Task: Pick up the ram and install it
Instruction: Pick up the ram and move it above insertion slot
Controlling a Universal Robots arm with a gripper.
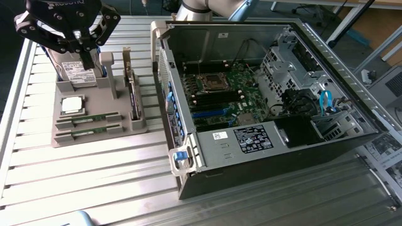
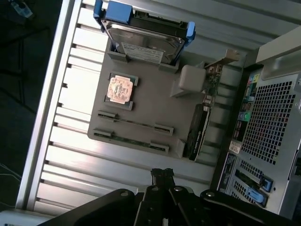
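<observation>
Two ram sticks lie side by side in slots at the front of a grey holder (image 1: 94, 101) (image 2: 155, 108): one ram stick (image 1: 88, 118) (image 2: 134, 123) and a second one (image 1: 88, 132) (image 2: 131, 140) beside it. Both are thin green strips held in grey end clips. My gripper (image 1: 88, 60) (image 2: 162, 172) hangs above the holder, over its hard-drive end in the exterior view, well clear of the sticks. Its fingers are shut together with nothing between them.
The holder also carries a hard drive (image 1: 78, 73) (image 2: 143, 40), a square processor chip (image 1: 71, 104) (image 2: 121, 88) and an upright expansion card (image 1: 132, 94) (image 2: 197, 132). An open computer case (image 1: 251, 155) (image 2: 273, 113) lies at the exterior view's right, its motherboard (image 1: 220, 94) exposed. The table is slatted metal.
</observation>
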